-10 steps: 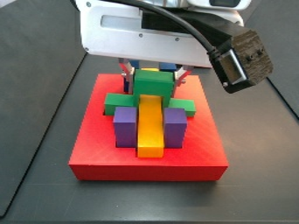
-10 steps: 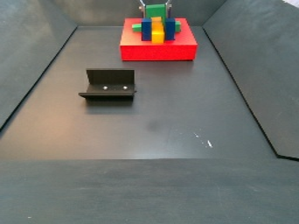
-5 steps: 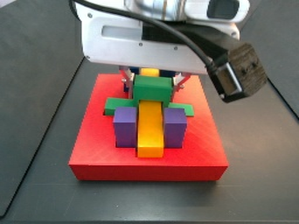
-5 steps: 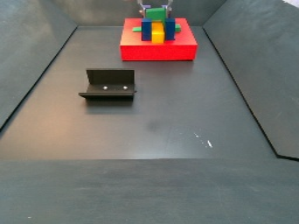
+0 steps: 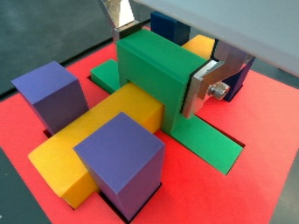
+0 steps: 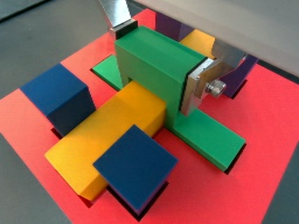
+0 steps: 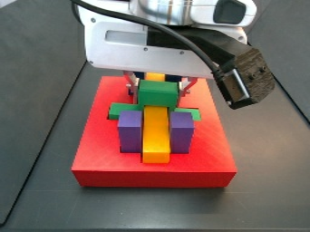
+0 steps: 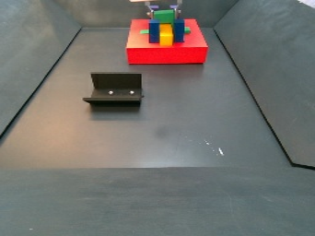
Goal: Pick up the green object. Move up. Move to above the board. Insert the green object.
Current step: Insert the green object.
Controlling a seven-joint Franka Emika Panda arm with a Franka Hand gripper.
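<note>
The green object [image 7: 155, 94] is bridge-shaped and straddles the yellow bar [image 7: 155, 132] on the red board [image 7: 151, 172]. Its low ends lie in the board's recessed slot [image 5: 214, 145]. My gripper [image 7: 157, 89] stands right over the board and is shut on the green object's raised middle cube [image 5: 158, 74]. In both wrist views a silver finger [image 5: 214, 84] presses one side of the cube and the other finger [image 6: 121, 19] the opposite side [image 6: 158, 70]. The board also shows far off in a side view [image 8: 167, 53], with the gripper [image 8: 164, 16] above it.
Purple blocks [image 7: 130, 132] [image 7: 182, 130] flank the yellow bar on the board, and blue blocks [image 6: 61, 94] [image 6: 138, 162] stand on its other side. The dark fixture [image 8: 113, 89] stands on the grey floor away from the board. Dark walls ring the floor.
My gripper has come down a little with the green object, which now sits lower over the yellow bar and closer to the board.
</note>
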